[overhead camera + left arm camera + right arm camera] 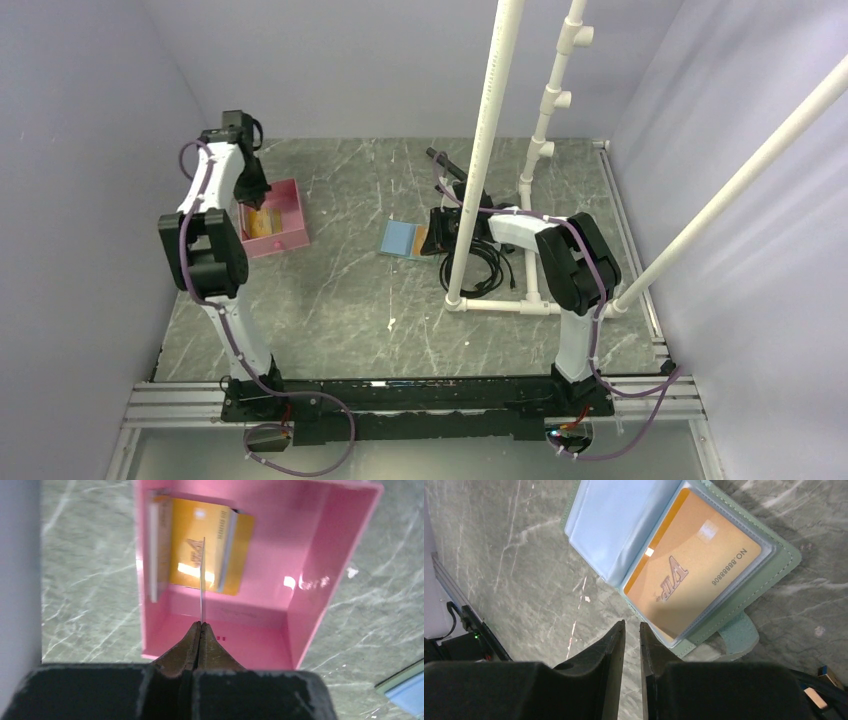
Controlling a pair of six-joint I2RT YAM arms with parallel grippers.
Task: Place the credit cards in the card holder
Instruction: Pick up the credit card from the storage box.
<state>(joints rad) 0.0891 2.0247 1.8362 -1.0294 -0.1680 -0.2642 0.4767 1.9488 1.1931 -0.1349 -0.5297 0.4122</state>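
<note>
Left wrist view has the left hand (pixel 201 625) pinched shut on a card (pixel 202 580), seen edge-on, above the pink tray (pixel 325 555), where an orange card (pixel 240 545) lies. Such a card looks light, stiff and slick, so a pinch at one end seems right, with twisting or slipping the risk. The holder (pixel 774 565) lies open on the counter (pixel 499 555) with a sleeved card (pixel 694 575) inside. The right hand (pixel 632 627) is just beside its edge, jaws narrow, gripping nothing.
</note>
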